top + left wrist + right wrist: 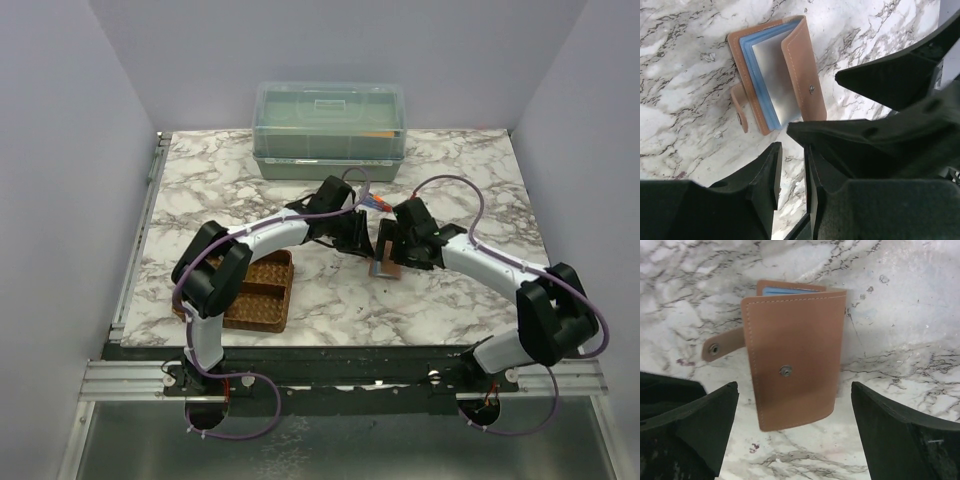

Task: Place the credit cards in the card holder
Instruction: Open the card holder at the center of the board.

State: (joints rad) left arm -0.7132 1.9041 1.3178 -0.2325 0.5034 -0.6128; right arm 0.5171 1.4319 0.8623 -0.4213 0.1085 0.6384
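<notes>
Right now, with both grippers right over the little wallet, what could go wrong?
1. The strap of the card holder is unsnapped and its cover stands partly lifted. A nudge might flip it open.
2. The right gripper hangs open over the holder, with the left gripper close beside it. They might bump if both move in.
</notes>
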